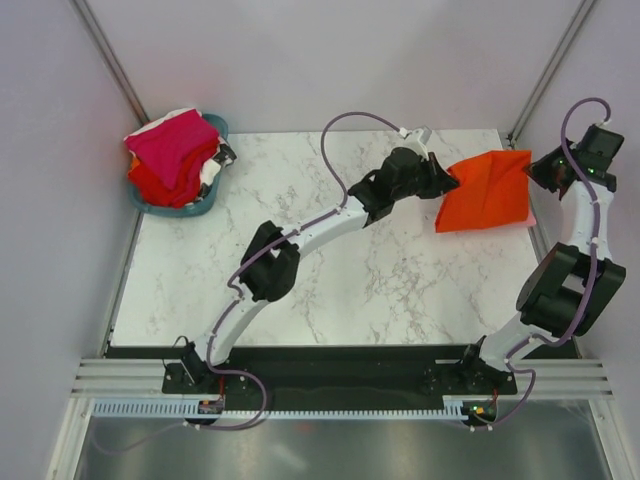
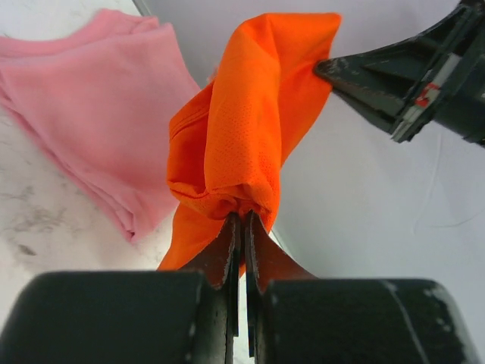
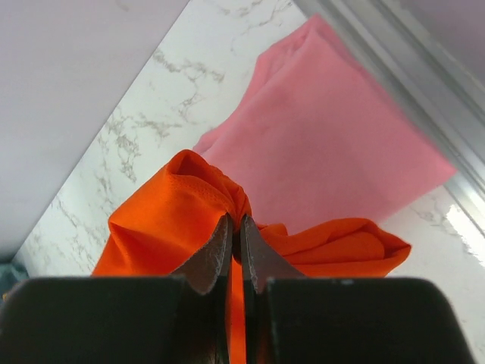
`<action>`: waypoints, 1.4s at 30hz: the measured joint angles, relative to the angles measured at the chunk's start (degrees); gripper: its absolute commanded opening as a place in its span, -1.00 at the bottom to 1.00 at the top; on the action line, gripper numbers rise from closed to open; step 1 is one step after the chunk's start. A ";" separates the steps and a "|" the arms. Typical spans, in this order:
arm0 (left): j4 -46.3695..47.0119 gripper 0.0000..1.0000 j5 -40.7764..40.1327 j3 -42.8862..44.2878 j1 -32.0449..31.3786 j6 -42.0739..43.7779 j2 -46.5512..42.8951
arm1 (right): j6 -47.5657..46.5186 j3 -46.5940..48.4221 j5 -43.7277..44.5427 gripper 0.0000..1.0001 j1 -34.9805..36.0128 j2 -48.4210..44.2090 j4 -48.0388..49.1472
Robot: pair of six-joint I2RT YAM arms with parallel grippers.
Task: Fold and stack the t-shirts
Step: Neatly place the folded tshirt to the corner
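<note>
Marble tabletop [image 1: 330, 280], two arms reaching to far right corner. Orange t-shirt [image 1: 485, 190] there, folded, strung between both claws. Pink t-shirt [image 3: 333, 144] lies flat on tabletop under it. Teal basket [image 1: 205, 208] at far left corner holds shirt heap [image 1: 172, 152]: magenta on top, red and white below. Left gripper [image 2: 242, 216] clenched on orange cloth's left edge. Right gripper [image 3: 236, 221] clenched on right edge.

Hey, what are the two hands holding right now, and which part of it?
Both hold the orange shirt. The left hand pinches bunched cloth at its left edge, and the right hand pinches bunched cloth at its right edge, above the pink shirt.
</note>
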 measured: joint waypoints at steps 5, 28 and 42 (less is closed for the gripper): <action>2.51 -0.95 0.04 3.19 -1.44 -3.13 5.81 | -0.61 1.77 -0.02 -1.00 -2.84 0.00 -0.74; 13.75 -0.95 4.85 -65.90 21.75 -6.97 -40.96 | -2.38 -5.55 -2.86 -1.00 24.46 1.66 -2.73; 7.56 -0.95 10.01 -77.72 28.28 -4.48 -53.90 | -2.86 -6.49 -4.00 -1.00 32.46 2.99 -3.28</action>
